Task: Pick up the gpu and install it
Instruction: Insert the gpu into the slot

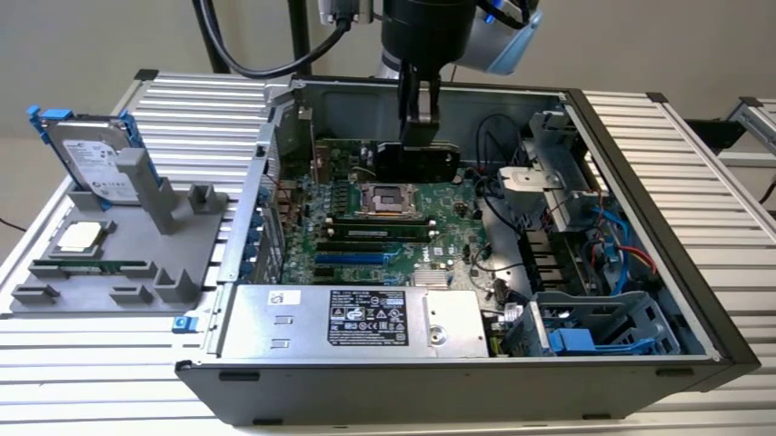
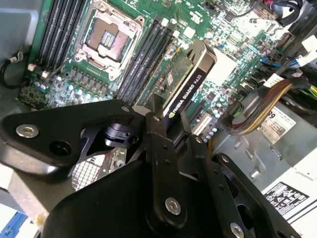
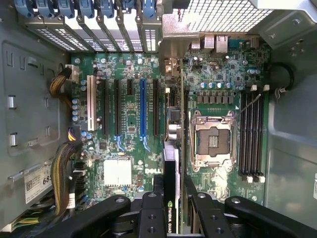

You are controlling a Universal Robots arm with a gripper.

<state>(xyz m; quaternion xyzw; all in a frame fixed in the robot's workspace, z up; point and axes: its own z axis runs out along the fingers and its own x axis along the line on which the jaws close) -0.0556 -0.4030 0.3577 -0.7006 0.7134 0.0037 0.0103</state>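
Observation:
The gpu [image 1: 416, 162] is a green card with a black cooler. It hangs edge-down inside the open computer case, just above the motherboard [image 1: 363, 232]. My gripper [image 1: 419, 123] is shut on the card's upper edge. In the first wrist view the gpu [image 3: 171, 163] runs edge-on from my gripper [image 3: 172, 198] toward the case's rear slot openings. There it lies between the black expansion slot [image 3: 155, 106] and the CPU socket [image 3: 213, 139]. In the second wrist view my gripper [image 2: 171, 116] clamps the gpu [image 2: 190, 84] by its black cooler edge. Whether the card touches a slot I cannot tell.
On the exterior view's left, a grey holder [image 1: 182, 222] carries a hard drive [image 1: 91, 159] in a blue frame, a CPU chip [image 1: 79, 238] and a memory stick [image 1: 91, 268]. Inside the case are the power supply [image 1: 352, 318], loose cables [image 1: 582, 236] and a drive cage [image 1: 594, 327].

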